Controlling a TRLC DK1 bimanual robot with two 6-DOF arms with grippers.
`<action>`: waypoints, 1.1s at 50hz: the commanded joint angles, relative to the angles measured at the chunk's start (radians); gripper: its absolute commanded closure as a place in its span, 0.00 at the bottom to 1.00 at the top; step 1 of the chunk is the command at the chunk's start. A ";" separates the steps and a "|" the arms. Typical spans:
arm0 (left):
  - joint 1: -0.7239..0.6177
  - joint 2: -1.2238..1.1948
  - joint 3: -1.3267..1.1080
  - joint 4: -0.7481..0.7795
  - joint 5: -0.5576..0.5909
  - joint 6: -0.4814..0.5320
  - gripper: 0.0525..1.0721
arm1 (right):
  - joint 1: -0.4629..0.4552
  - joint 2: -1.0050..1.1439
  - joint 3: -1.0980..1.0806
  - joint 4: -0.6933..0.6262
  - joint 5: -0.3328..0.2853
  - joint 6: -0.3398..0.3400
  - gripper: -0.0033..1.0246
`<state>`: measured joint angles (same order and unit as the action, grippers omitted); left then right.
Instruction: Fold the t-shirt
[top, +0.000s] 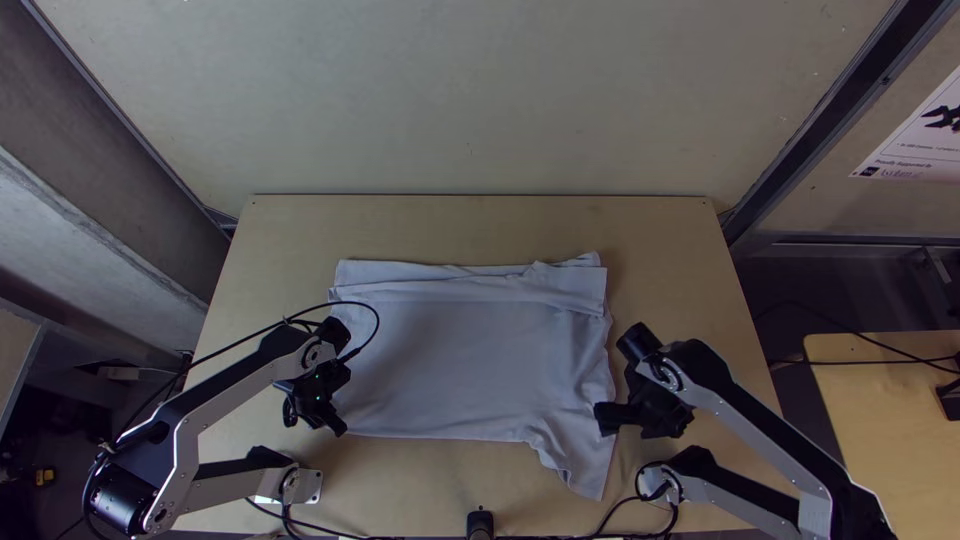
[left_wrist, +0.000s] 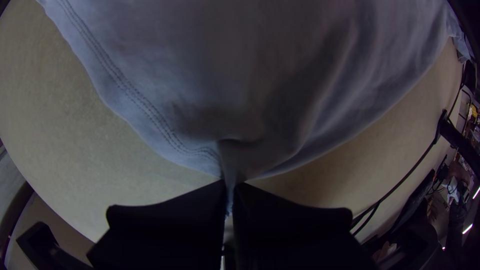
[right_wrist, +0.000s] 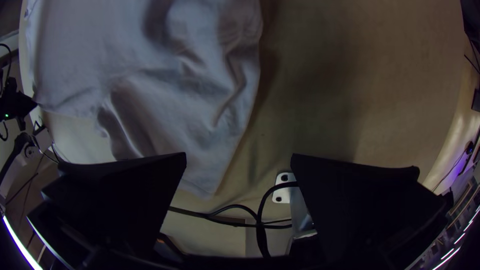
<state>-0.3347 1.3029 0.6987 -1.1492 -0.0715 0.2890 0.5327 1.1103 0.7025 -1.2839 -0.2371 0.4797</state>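
Plainly, the shirt (top: 470, 355) lies across the middle of the table (top: 500, 222), mostly spread, with a strip doubled over along its far side and 1 sleeve (top: 580, 462) slanting toward the near edge at the right. At the shirt's near left corner sits the left gripper (top: 338, 426); its wrist view shows its 2 fingers together, clamped on a pinch of cloth at the end of a double-stitched hem (left_wrist: 127, 90). Beside the shirt's right side, near the sleeve, is the right gripper (top: 618, 422), its 2 fingers wide apart with no cloth between them gripped.
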 joint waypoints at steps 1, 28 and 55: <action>0.002 -0.002 0.008 0.045 0.018 0.018 0.97 | 0.032 0.062 -0.026 0.001 -0.011 0.022 0.10; 0.036 -0.039 0.024 0.025 0.016 0.033 0.97 | 0.131 0.322 -0.055 0.129 -0.042 0.019 0.46; 0.068 -0.096 0.053 0.005 0.021 0.021 0.97 | 0.082 0.207 0.061 0.083 -0.018 -0.006 0.97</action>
<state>-0.2790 1.2354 0.7197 -1.1213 -0.0628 0.2966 0.6567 1.3846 0.7311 -1.1633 -0.2619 0.4709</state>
